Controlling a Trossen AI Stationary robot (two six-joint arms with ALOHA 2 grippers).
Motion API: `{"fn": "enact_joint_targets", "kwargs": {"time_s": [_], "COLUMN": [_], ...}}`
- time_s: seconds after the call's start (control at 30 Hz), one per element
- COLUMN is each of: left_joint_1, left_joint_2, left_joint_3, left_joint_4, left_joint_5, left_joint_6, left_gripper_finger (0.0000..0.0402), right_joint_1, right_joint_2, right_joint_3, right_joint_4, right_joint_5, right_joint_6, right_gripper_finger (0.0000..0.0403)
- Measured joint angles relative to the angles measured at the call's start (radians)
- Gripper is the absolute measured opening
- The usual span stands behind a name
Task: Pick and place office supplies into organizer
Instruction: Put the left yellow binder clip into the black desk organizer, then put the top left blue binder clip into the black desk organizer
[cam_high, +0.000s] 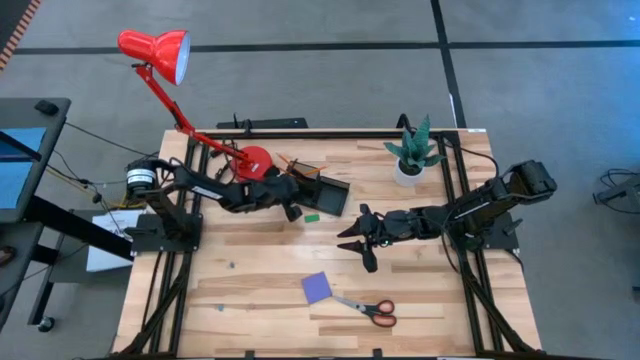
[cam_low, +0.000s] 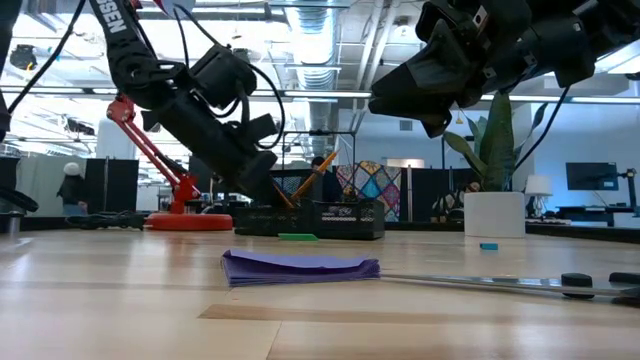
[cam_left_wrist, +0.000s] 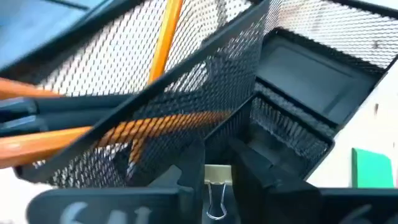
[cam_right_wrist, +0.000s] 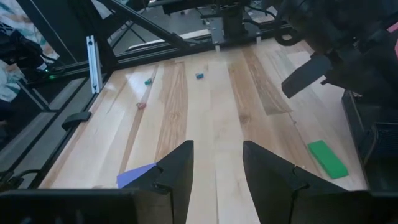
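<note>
I have the left claw (cam_high: 292, 208) over the organizer (cam_high: 322, 192), nipping a binder clip (cam_left_wrist: 216, 186) | right claw (cam_high: 362, 243) apart, idle mid-desk | done: pencils (cam_left_wrist: 165, 37) in | left: eraser (cam_high: 311, 215), notepad (cam_high: 318, 287), scissors (cam_high: 372, 310) on desk (cam_high: 250, 300)

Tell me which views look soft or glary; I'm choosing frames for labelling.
Left wrist view: soft, the mesh organizer and orange pencils smeared up close. Low view: bright ceiling lights leave both arms as dark silhouettes, the purple notepad clear. High view: evenly lit. Right wrist view: right claw sharp.
</note>
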Motion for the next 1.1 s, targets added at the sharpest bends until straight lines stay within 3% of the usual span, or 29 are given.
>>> {"fn": "enact_joint_targets", "kwargs": {"time_s": [0.3,0.43,0.63,0.83,1.1], "left_joint_1": [0.003,0.002,-0.021,-0.061,-0.19], "left_joint_2": [-0.001,-0.01,-0.11,-0.303,-0.508], "left_joint_3": [0.044,0.043,0.043,0.044,0.043], "left_joint_4": [-0.074,-0.082,-0.143,-0.391,-0.84], "left_joint_5": [0.057,0.051,0.133,0.163,0.259], "left_joint_6": [-0.03,-0.031,-0.042,-0.114,-0.418], "left_gripper_finger": [0.0157,0.0166,0.0168,0.0168,0.0169], "right_joint_1": [0.0,0.0,0.0,0.0,0.0], "right_joint_2": [0.0,0.0,0.0,0.0,0.0], "right_joint_3": [0.0,0.0,0.0,0.0,0.0], "right_joint_4": [0.0,0.0,-0.004,-0.005,-0.011], "right_joint_5": [0.0,0.0,0.0,0.0,0.0], "right_joint_6": [-0.001,-0.001,0.0,0.0,0.0], "right_gripper_finger": [0.0134,0.0134,0.0134,0.0134,0.0134]}}
